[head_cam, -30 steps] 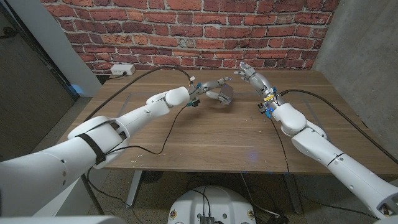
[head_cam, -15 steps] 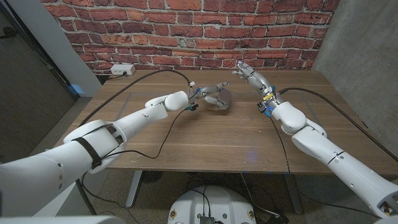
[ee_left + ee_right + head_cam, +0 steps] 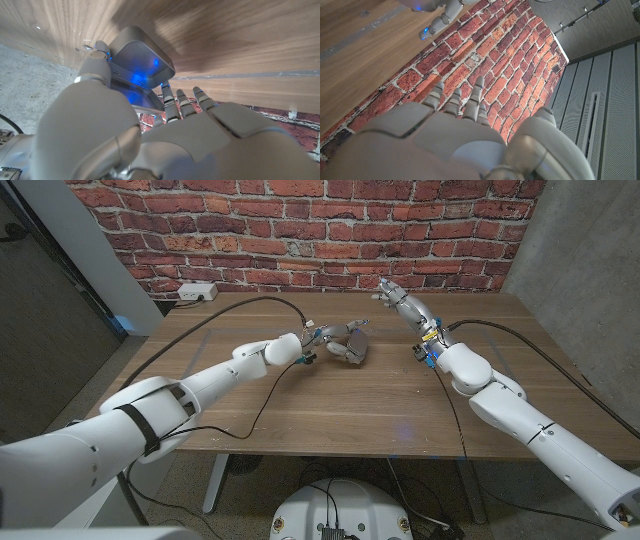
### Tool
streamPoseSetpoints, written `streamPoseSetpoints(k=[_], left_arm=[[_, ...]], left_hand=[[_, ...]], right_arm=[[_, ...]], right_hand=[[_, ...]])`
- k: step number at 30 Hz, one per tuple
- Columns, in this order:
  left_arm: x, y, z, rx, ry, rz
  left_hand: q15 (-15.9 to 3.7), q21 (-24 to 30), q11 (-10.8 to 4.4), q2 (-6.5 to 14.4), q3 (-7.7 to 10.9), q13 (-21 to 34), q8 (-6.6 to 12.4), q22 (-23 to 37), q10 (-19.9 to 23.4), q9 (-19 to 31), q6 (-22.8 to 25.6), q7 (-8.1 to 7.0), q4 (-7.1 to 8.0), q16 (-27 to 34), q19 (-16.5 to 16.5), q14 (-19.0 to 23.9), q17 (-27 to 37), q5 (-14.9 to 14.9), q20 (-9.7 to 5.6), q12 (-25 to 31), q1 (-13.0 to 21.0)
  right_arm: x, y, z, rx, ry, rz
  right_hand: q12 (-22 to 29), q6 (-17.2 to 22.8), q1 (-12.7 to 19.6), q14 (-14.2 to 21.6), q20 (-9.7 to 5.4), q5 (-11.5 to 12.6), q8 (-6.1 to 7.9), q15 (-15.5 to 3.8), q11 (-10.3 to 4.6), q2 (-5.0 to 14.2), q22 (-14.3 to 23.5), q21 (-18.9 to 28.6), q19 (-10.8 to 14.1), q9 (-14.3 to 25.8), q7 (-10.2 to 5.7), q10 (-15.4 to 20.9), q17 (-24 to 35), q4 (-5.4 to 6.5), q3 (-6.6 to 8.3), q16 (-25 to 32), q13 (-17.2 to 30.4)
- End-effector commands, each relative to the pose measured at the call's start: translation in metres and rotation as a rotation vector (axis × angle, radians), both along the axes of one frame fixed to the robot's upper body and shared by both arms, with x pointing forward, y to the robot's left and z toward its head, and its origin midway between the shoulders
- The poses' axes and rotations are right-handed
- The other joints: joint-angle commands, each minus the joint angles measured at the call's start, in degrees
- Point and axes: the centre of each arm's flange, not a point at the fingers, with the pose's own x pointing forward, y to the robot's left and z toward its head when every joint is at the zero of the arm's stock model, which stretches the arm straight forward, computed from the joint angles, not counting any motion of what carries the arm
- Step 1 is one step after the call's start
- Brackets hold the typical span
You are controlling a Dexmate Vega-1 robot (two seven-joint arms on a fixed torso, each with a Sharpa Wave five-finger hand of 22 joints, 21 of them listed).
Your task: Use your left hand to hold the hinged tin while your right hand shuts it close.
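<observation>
- We see our left hand (image 3: 335,340) reaching over the middle of the wooden table (image 3: 350,400), its fingers (image 3: 170,100) curled around the hinged tin (image 3: 357,346), thumb on one side, the rest on the other.
- In the left wrist view the hinged tin (image 3: 142,60) stands partly open, the lid raised off the base, both grey with a blue gleam on them.
- Our right hand (image 3: 400,300) hovers above the table's far side, well apart from the tin, fingers spread and holding nothing.
- Behind the table we see a brick wall (image 3: 300,230), and a white power strip (image 3: 197,292) lies at the far left corner.
</observation>
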Motion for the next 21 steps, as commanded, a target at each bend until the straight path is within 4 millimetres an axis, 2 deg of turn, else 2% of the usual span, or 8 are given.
streamPoseSetpoints(k=[1,9,11,13,21], left_arm=[[0.0001,0.0019,-0.0086,0.019,-0.013,0.009],[0.0011,0.002,-0.0107,0.027,-0.019,0.013],[0.0014,0.0025,-0.0112,0.03,-0.018,0.016],[0.0014,0.0031,-0.0117,0.033,-0.02,0.019],[0.0022,0.0046,-0.0151,0.052,-0.022,0.03]], left_hand=[[-7.0,-0.15,-11.35,4.52,5.43,0.17,0.15,0.2,11.01,0.02,-16.61,-0.48,4.99,-0.11,-0.21,-0.06,0.13,-0.26,0.03,0.11,4.33],[-6.99,-0.14,-11.36,4.55,5.56,0.16,0.16,0.2,11.05,-0.08,-16.46,-0.45,4.96,-0.11,-0.24,-0.32,0.14,-0.41,-0.06,0.01,4.39],[-7.02,-0.15,-11.36,4.55,5.59,0.16,0.17,0.2,11.05,-0.11,-16.42,-0.42,4.94,-0.14,-0.3,-0.48,0.14,-0.45,0.0,-0.02,4.41],[-6.99,-0.14,-11.36,4.54,5.62,0.16,0.16,0.2,11.04,-0.13,-16.41,-0.4,4.93,-0.13,-0.29,-0.52,0.14,-0.48,-0.01,-0.05,4.43],[-6.94,-0.19,-11.36,4.56,5.7,0.16,0.2,0.2,11.02,-0.2,-16.25,-0.44,4.93,-0.18,-0.47,-0.84,0.15,-0.58,0.02,-0.14,4.45]], right_arm=[[-0.0003,0.0024,-0.0023,-0.002,0.005,0.004],[0.0018,0.0053,-0.0051,-0.003,0.018,0.01],[0.0014,0.0058,-0.0057,-0.006,0.015,0.011],[0.0009,0.0061,-0.0053,-0.009,0.013,0.011],[0.0018,0.0071,-0.005,-0.006,0.015,0.017]], right_hand=[[0.04,0.17,0.25,-0.08,0.11,0.1,0.1,-0.31,-0.22,-0.25,0.12,0.05,-0.02,0.04,-0.18,0.47,0.15,-0.26,-0.19,0.24,0.21],[0.12,0.14,0.23,-0.05,0.12,0.1,0.07,-0.24,-0.2,-0.31,0.12,0.04,-0.06,0.04,-0.15,0.8,0.17,-0.27,-0.25,0.27,0.21],[0.27,0.58,0.24,0.35,0.11,0.1,0.21,-0.68,-1.3,-0.33,0.12,0.08,0.05,0.05,-0.4,1.35,0.17,-0.3,-0.28,0.43,0.19],[0.34,0.71,0.26,0.42,0.11,0.09,0.25,-0.82,-1.52,-0.36,0.12,0.1,0.08,0.04,-0.5,1.6,0.17,-0.31,-0.3,0.46,0.18],[0.19,0.62,0.3,0.41,0.03,0.1,0.17,-0.88,-0.99,-0.4,0.12,0.1,0.1,0.03,-0.2,1.4,0.16,-0.35,-0.33,0.44,0.15]])
